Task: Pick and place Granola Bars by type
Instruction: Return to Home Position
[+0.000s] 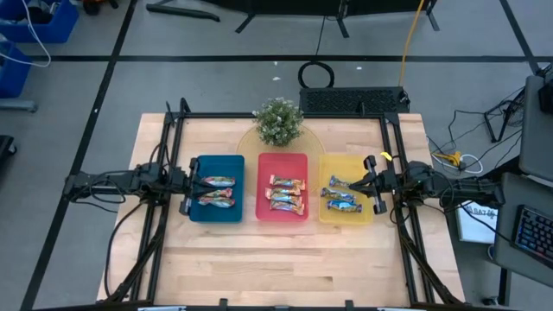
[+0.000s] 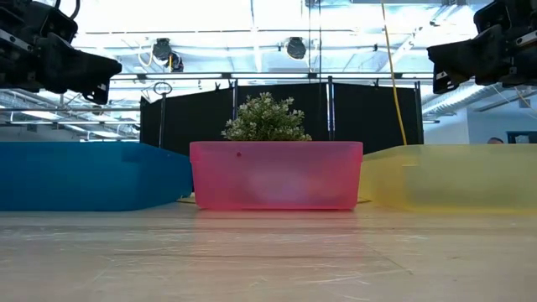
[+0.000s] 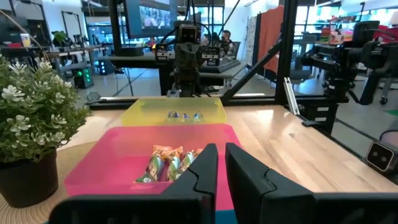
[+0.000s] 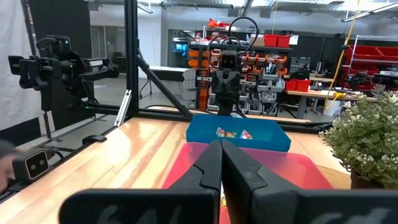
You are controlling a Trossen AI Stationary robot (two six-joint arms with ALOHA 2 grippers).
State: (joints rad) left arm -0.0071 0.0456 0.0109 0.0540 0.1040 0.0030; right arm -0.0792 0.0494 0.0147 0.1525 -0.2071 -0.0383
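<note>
The granola bars lie sorted in three trays set in a row. Three greenish-red bars (image 1: 216, 191) rest in the blue tray (image 1: 200, 214), three tan-gold bars (image 1: 286, 194) in the red tray (image 1: 263, 214), and blue-white bars (image 1: 341, 197) in the yellow tray (image 1: 327, 216). My left gripper (image 1: 192, 183) hovers above the blue tray's left edge, its fingers a narrow gap apart (image 3: 221, 163). My right gripper (image 1: 369, 184) hovers above the yellow tray's right edge, its fingers shut (image 4: 221, 155). Both grippers point level toward the trays and hold nothing.
A small potted plant (image 1: 278, 121) stands on a round mat behind the red tray. Black frame posts (image 1: 168, 121) rise at the table's left and right sides. Bare wood (image 1: 276, 259) lies between the trays and the near edge.
</note>
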